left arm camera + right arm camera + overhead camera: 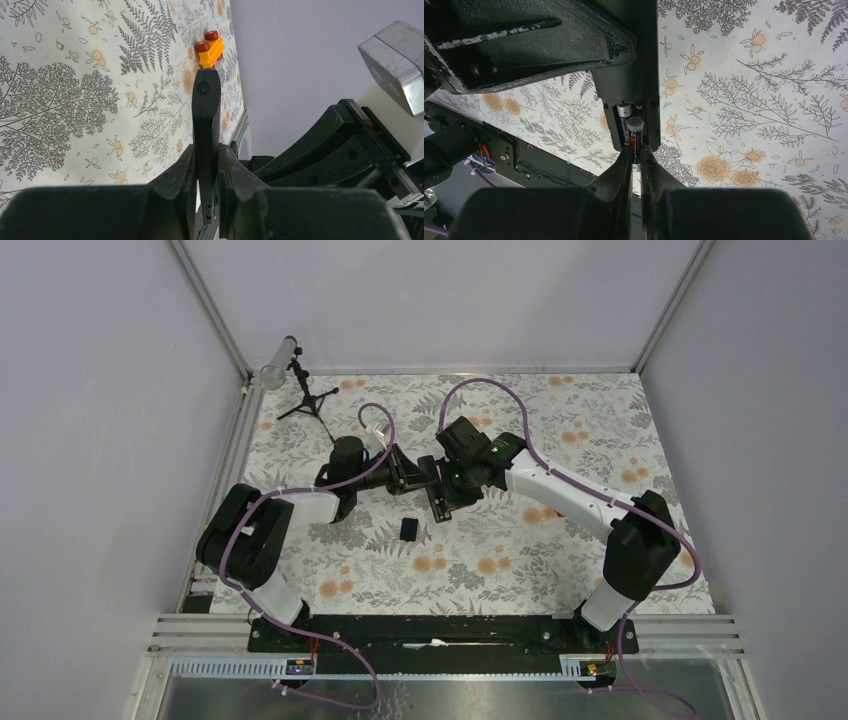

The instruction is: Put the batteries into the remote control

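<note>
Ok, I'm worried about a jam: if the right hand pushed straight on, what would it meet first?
Probably the remote, at its open bay: the battery held in the right hand points straight into it, though depth is unclear.

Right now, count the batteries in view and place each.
2. First battery lies in the remote control's open compartment; second battery is pinched by the right hand beside it. No others show.

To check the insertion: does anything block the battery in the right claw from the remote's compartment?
Nothing visible. The battery in the right claw is at the open compartment of the remote, beside another battery inside it. The detached cover lies aside.
</note>
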`<state>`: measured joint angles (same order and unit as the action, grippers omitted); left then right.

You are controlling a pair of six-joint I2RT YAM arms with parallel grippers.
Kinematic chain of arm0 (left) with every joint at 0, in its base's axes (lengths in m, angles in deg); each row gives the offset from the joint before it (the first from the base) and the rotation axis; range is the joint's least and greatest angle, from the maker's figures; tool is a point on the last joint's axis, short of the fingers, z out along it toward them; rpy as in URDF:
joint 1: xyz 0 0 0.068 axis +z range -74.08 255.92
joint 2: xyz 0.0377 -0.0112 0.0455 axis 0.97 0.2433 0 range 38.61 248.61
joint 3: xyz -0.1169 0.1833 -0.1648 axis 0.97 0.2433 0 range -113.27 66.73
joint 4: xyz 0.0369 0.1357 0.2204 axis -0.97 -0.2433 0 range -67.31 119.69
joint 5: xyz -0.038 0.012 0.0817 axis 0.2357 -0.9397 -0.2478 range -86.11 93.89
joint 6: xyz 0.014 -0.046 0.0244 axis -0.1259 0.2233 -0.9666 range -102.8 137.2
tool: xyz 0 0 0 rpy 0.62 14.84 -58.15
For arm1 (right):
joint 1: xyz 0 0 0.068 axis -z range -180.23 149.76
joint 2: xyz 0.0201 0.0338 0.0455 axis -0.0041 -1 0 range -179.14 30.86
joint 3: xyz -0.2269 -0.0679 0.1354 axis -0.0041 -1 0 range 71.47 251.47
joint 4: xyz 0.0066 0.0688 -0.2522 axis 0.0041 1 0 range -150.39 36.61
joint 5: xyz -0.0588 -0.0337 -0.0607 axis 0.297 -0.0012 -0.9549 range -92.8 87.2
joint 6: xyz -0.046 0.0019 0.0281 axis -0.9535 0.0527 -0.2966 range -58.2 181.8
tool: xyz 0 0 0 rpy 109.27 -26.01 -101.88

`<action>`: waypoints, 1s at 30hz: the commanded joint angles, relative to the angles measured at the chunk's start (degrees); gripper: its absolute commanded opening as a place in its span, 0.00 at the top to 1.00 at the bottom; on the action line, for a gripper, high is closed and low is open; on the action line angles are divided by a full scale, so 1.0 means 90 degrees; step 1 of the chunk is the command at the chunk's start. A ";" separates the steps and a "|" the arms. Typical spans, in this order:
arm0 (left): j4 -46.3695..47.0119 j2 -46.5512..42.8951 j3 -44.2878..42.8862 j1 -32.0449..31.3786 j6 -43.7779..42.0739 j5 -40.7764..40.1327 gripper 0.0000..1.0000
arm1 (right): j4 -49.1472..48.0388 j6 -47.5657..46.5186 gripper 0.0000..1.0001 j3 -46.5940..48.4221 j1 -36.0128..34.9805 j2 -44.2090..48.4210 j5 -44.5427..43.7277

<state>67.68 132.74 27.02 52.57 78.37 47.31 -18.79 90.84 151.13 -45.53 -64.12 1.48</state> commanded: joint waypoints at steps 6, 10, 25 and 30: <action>0.0226 -0.0181 -0.0205 0.0007 0.0111 -0.0039 1.00 | 0.0245 -0.0186 0.89 0.0321 0.0024 -0.0203 0.0178; 0.0202 -0.0114 -0.0288 0.0007 0.0287 -0.0039 1.00 | 0.0307 -0.0213 0.87 0.0360 0.0026 -0.0252 0.0101; -0.0238 -0.0022 -0.0491 0.0069 0.0296 0.0010 1.00 | 0.0515 -0.0219 0.77 0.0786 0.0048 -0.0399 -0.0091; -0.0351 -0.0040 -0.0491 0.0157 0.0235 0.0017 1.00 | 0.0631 -0.0227 0.77 0.0860 0.0073 -0.0455 -0.0189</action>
<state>63.27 132.76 25.03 53.18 80.73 47.22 -15.44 89.42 156.59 -45.45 -67.61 1.76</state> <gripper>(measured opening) 0.153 0.230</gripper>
